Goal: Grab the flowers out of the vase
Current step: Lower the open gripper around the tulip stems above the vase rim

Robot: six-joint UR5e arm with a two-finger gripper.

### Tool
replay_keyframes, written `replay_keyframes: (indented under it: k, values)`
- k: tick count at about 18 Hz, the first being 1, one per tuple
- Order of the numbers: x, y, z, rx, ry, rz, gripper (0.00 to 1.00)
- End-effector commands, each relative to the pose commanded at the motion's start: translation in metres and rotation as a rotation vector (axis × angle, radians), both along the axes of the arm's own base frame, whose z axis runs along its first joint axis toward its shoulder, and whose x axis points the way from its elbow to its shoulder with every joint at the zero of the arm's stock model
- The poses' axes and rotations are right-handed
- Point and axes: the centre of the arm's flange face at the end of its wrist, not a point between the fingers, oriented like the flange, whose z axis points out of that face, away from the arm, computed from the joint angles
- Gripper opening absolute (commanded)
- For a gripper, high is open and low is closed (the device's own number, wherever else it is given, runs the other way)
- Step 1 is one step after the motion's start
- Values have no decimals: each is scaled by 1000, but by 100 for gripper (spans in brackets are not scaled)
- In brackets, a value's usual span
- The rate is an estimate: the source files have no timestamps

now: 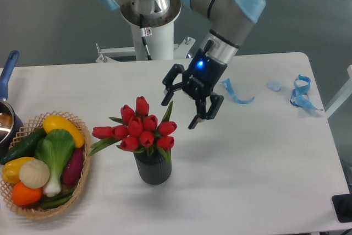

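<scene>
Far left edge, approx 9 o'clock of the frame: a pot (6, 118) w/ a blue handle, only partly in view. Just beside it at 8 o'clock sits a wicker basket (82, 177) on the white surface (264, 163), filled w/ veg: a yellow pepper (65, 129), a green leafy veg w/ a white stalk (55, 158), a purple piece, a pale round one, an orange one and smth dark green.

Near centre-left, the flowers (140, 130) – red tulips w/ green leaves – stand upright in the vase (153, 168), a dark ribbed pot resting on the surface, approx 7 o'clock from frame centre. One bloom leans out toward 9 o'clock, pointing at the basket. The vase is near the basket but apart from it.

Claw (180, 110) hangs at approx 1–2 o'clock from the blooms, just beside the tallest leaf tip, tilted, fingers spread wide w/ nothing between them. Blue light glows on its body. Can't tell if a finger touches the leaf. The arm rises from it toward 12 o'clock, w/ the robot base post behind at the surface's far edge.

Right side, 2–3 o'clock: a blue ribbon strip (236, 93) lying flat, a small pale blue bit (274, 86), and a knotted blue ribbon (302, 93) near the right edge.
</scene>
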Motion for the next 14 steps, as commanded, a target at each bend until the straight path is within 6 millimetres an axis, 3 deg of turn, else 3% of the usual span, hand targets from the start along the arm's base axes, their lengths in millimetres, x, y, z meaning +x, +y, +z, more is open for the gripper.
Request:
replay_keyframes:
  k: [4, 14]
  values:
    - [9, 20, -7, 14, 16, -35, 100]
    - [18, 47, -20, 15, -46, -50, 100]
